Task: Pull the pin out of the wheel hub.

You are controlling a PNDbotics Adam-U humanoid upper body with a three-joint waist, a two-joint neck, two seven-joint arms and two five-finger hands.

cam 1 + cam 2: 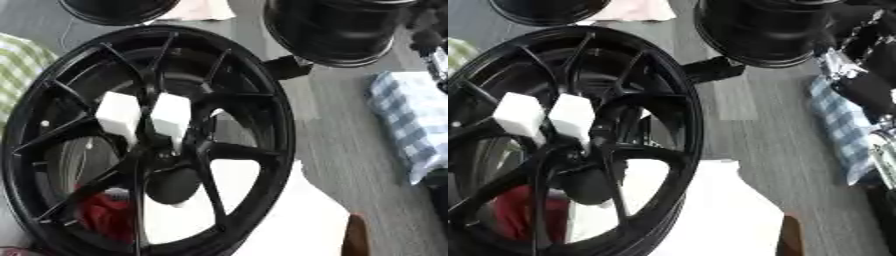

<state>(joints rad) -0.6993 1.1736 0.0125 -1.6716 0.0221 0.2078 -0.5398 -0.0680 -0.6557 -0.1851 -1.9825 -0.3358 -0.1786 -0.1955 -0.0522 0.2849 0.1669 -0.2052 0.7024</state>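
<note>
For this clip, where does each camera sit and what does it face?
Left eye view: in the head, looking down at the black wheel and its two white blocks; only a sliver of arm at the right edge.
Right eye view: beside it, same aim; more of the right arm shows.
Both share the wheel, blocks, blue checked cloth; part of the right hand is visible.

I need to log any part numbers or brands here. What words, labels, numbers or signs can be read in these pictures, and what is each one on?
None can be read.
Black wheel hub: no lettering shows on its rim or spokes.
Two white blocks on the spokes: plain faces, no print.
Second black wheel behind: no marking visible.
Blue checked cloth: pattern only.
Red thing behind the spokes: too blurred to tell.
</note>
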